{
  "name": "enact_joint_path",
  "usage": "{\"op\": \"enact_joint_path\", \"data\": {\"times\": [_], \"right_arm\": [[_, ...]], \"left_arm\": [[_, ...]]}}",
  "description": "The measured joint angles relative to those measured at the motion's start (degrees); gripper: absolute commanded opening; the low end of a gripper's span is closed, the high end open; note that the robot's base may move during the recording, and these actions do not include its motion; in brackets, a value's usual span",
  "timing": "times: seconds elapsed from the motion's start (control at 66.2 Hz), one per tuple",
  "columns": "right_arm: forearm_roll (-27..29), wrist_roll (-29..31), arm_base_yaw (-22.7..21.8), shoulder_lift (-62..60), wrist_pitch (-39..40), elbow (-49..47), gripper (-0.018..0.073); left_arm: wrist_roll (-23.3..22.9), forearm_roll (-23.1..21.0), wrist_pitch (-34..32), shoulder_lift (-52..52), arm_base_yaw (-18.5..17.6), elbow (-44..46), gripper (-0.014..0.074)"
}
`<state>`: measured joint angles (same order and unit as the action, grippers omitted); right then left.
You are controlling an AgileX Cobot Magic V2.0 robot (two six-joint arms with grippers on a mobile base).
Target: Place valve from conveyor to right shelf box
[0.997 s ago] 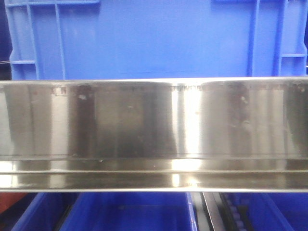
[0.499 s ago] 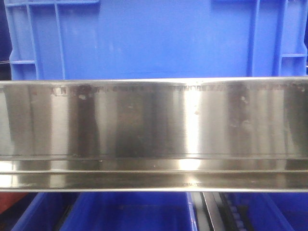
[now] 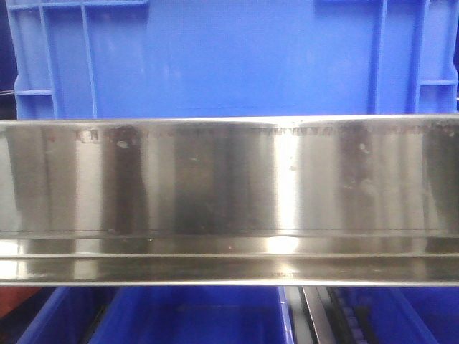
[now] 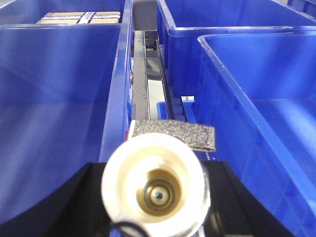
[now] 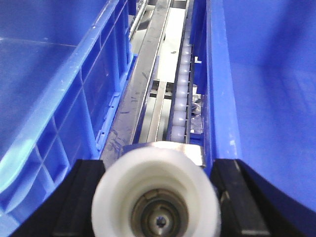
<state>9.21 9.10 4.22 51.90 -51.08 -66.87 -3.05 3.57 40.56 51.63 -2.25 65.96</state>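
Left fingers (image 4: 74, 207) clamp valve (image 4: 155, 182), right fingers (image 5: 81, 197) clamp 2nd valve (image 5: 157, 197) (blue bins (image 4: 59, 98) flanking); shelf rail (image 3: 229, 186) ahead.

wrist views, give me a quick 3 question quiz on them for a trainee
1. True or false: in the left wrist view, a white-capped valve sits between the jaws.
2. In the right wrist view, what runs alongside the rail? A) rollers B) a red belt C) a hose
3. Fill in: in the left wrist view, the bins on both sides are ____ in colour.

Key: 1 true; 2 A; 3 blue.
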Motion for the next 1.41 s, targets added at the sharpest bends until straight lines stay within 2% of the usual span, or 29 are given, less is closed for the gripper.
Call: {"op": "enact_joint_path", "data": {"times": [0.423,0.62,0.771,0.967,1.118,1.224,1.405], "right_arm": [[0.35,0.00,0.00,0.00,1.95,-0.20,-0.0154],[3.46,0.00,0.64,2.23,5.35,-6.57,-0.0154],[4.17,0.00,4.80,7.03,6.46,-14.73,-0.0154],[4.42,0.00,13.29,15.14,6.91,-24.96,-0.0154],[5.19,0.00,18.42,21.17,7.04,-27.65,-0.0154],[5.33,0.00,19.83,25.10,5.50,-27.65,-0.0154],[5.33,0.00,20.71,31.40,2.08,-27.65,-0.0154]], "left_arm": [[0.00,0.13,-1.01,0.00,0.00,0.39,-0.0111],[1.63,0.11,-1.03,3.36,-1.14,7.83,-0.0111],[3.57,-1.97,0.00,9.03,-7.34,17.35,-0.0111],[4.35,-2.46,2.19,19.70,-20.13,26.80,-0.0111],[4.46,-2.04,2.70,28.31,-27.60,29.93,-0.0111],[4.58,-1.32,3.37,33.20,-29.09,30.18,-0.0111],[4.58,-0.36,6.60,39.76,-29.05,30.18,-0.0111]]}}
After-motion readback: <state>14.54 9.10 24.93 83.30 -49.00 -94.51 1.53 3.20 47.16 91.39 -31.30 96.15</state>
